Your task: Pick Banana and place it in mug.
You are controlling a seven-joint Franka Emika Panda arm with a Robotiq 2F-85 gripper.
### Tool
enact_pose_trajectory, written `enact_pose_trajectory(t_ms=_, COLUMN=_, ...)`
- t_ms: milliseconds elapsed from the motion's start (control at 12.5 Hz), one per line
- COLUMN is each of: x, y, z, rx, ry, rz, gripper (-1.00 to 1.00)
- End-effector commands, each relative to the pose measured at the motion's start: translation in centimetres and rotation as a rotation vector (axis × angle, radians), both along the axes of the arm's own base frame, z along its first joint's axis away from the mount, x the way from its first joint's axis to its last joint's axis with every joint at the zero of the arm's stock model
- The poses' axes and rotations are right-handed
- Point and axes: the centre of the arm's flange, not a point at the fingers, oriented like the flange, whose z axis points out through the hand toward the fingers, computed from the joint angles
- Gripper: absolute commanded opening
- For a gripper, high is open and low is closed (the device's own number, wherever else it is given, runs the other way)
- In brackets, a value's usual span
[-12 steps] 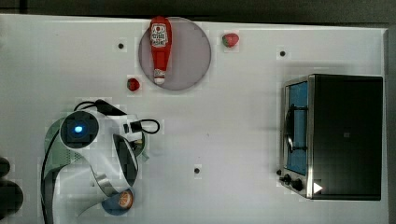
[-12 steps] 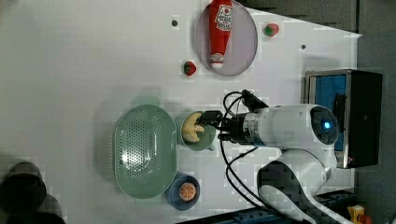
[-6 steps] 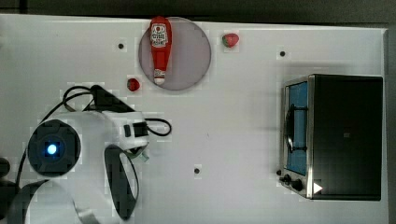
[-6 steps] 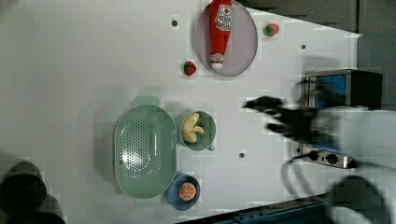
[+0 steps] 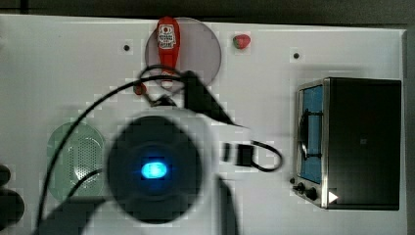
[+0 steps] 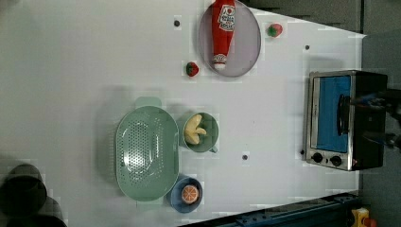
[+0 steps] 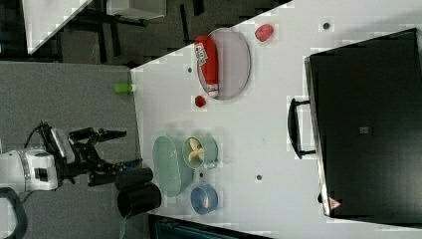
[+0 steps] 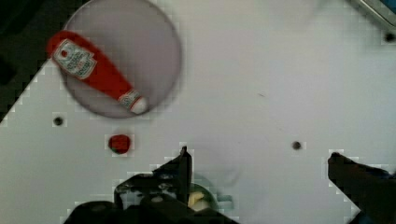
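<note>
One step is left by my read: retreat. The banana (image 6: 195,130) already lies inside the mug (image 6: 199,132), which stands just beside the green basket (image 6: 146,152) on the surface (image 6: 71,71). The end effector (image 7: 117,148) is spread wide and holds nothing; the right view puts it off the surface's edge, well apart from the mug.

To finish cleanly: keep the fingers (image 8: 180,167) apart, keep lifting straight away from the mug, don't swing low over the basket or the blue cup (image 6: 186,194), and keep the trailing cable (image 5: 88,115) off the ketchup bottle (image 6: 222,28) on its plate (image 6: 246,47).

Versus one second ago: in the left view the end effector was right at the mug; now it has backed well off, slightly wider. Banana and mug are unmoved.
</note>
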Motion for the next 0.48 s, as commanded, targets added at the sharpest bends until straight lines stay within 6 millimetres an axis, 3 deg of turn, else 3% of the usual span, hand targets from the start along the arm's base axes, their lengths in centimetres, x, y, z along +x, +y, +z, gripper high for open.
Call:
enact_pose_trajectory(t_ms=80, x=1.0, y=-4.8, z=0.4, rx=0.027, ry=0.053, rz=-0.009, gripper=1.00)
enact_pose_trajectory(t_ms=240, x=0.8, y=-7.2, z=1.2, rx=0.013, ry=0.049, rz=-0.015, gripper=1.00)
enact_pose_trajectory(t_ms=480, x=0.7, y=-8.0, z=0.7, rx=0.009, ry=0.075, rz=0.031, gripper=1.00)
